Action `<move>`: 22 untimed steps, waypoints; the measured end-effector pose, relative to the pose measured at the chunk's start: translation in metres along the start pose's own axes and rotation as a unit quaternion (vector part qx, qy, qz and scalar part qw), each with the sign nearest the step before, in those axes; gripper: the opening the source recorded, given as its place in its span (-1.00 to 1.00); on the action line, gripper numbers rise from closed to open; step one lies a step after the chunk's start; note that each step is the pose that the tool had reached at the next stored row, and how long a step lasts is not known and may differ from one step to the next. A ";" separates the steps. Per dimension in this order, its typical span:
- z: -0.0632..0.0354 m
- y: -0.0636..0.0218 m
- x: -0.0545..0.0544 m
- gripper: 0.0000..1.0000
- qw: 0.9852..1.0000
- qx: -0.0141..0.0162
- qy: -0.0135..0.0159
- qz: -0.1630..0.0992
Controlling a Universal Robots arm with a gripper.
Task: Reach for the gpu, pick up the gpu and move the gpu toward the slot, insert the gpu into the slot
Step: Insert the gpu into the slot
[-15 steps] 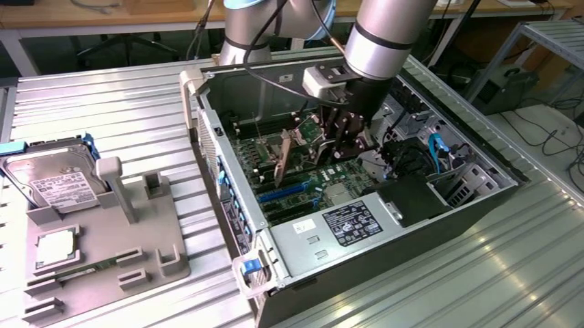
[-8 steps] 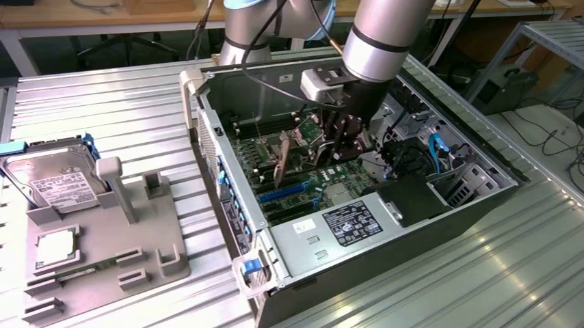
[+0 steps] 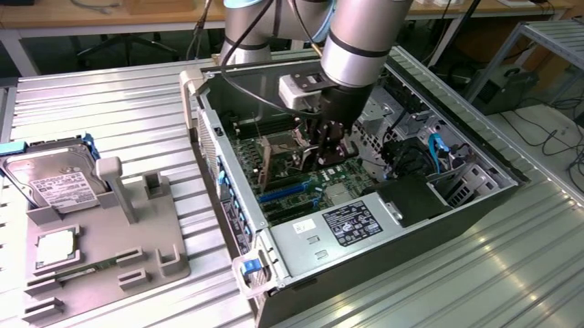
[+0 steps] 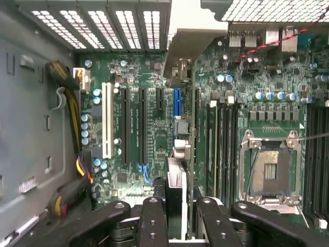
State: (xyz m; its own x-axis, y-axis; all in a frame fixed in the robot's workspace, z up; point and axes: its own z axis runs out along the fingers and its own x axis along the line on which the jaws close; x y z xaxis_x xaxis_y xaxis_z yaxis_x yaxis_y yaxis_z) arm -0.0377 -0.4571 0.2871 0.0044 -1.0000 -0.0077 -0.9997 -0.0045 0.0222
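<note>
Pincer of black ribbed fingers is clenched on the thin dark flat gpu card, held edge-on inside the open grey metal computer case. Its long axis runs in line with the narrow blue plastic slot on the green motherboard, just beside the card.
</note>
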 end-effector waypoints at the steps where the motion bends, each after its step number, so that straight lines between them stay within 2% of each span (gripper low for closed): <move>1: 0.0002 0.0005 -0.001 -0.44 1.000 0.005 0.000 0.000; 3: 0.0005 0.0018 -0.003 -0.44 1.000 0.016 0.000 0.000; 4: 0.0011 0.0038 -0.003 -0.44 1.000 0.020 0.000 0.000; 5: 0.0024 0.0058 -0.003 -0.44 1.000 0.020 0.000 0.000; 14: 0.0122 0.0223 -0.003 -0.44 1.000 0.020 0.000 -0.011; 16: 0.0134 0.0241 -0.003 -0.44 1.000 0.019 0.000 -0.011; 17: 0.0139 0.0242 -0.003 -0.44 1.000 0.017 -0.001 -0.011; 19: 0.0149 0.0243 -0.003 -0.44 1.000 0.009 -0.001 -0.011; 20: 0.0155 0.0242 -0.003 -0.44 1.000 0.007 -0.001 -0.011; 22: 0.0159 0.0243 -0.003 -0.44 1.000 0.006 -0.001 -0.011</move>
State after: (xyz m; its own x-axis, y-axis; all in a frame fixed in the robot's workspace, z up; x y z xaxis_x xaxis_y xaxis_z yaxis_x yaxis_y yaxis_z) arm -0.0624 -0.4537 0.2718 0.0260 -0.9996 -0.0095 -0.9996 -0.0261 0.0101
